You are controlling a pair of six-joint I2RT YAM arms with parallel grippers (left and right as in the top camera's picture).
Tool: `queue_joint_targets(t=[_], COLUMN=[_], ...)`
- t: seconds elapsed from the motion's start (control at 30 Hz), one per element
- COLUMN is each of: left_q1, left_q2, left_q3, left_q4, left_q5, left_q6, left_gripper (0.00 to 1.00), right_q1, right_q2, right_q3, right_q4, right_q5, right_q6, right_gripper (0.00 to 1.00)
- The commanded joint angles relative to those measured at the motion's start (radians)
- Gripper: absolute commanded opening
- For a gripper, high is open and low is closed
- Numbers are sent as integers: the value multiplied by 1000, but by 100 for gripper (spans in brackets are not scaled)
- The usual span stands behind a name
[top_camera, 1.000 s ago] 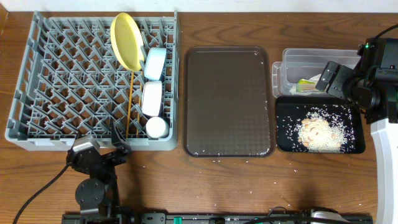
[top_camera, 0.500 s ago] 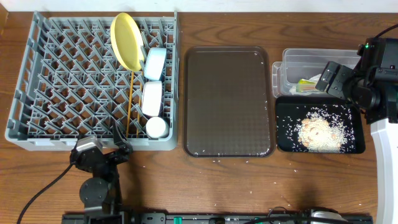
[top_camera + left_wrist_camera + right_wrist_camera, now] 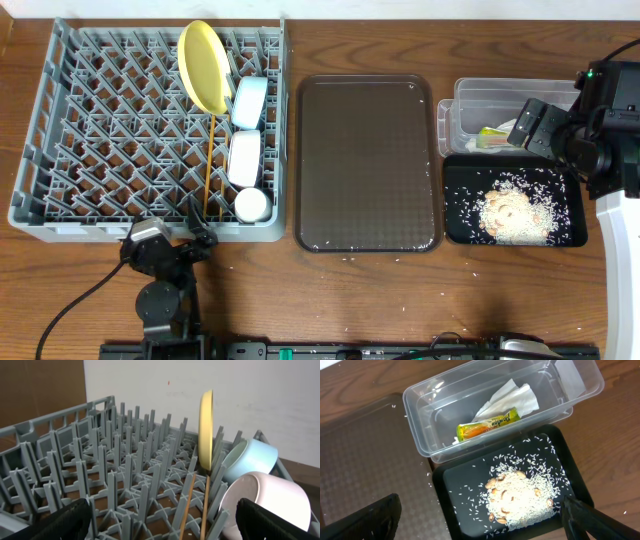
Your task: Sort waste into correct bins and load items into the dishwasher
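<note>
- Left fingers [image 3: 65, 522] — wide apart, empty, just in front of the dish rack [image 3: 100, 150].
- Right fingers [image 3: 365, 517] — wide apart, empty, well right of the rack, over tub [image 3: 416, 425] and black tray [image 3: 447, 485].
- Yellow plate [image 3: 205, 65] stands and chopsticks [image 3: 209, 165] lie inside the rack.

rack [image 3: 100, 130]: plate [image 3: 205, 65] upright, blue bowl [image 3: 248, 102], white bowl [image 3: 245, 158], cup [image 3: 251, 204], 2 chopsticks [image 3: 209, 165] | tub [image 3: 420, 440]: wrapper [image 3: 489, 424], paper [image 3: 512, 396] | black tray [image 3: 455, 485]: rice [image 3: 520, 497]

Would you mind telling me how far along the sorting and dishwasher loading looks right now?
Nearly finished. Done: yellow plate, light blue bowl, white bowl, white cup and chopsticks sit in the grey rack; wrapper and paper scrap in the clear tub; rice on the black tray. In hand: nothing; left gripper and right gripper are open. Left: perhaps stray grains by the brown tray.
</note>
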Motion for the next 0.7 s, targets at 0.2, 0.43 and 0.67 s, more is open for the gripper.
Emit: queue_joint_targets(t=[0.2, 0.43, 0.67], left_q1=[1, -2, -2], left_q2=[-9, -6, -6], left_q3=[-10, -10, -10], left_q4=[-76, -76, -76], left_q5=[5, 17, 17], left_q6=[-13, -13, -13], left_gripper=[93, 93, 93], right_q1=[-8, -8, -8], right_q2=[5, 5, 5], right_q3=[3, 3, 3], right_q4=[0, 0, 0], right_q5=[13, 13, 13], right_q6=[14, 14, 14], right_gripper=[99, 99, 99])
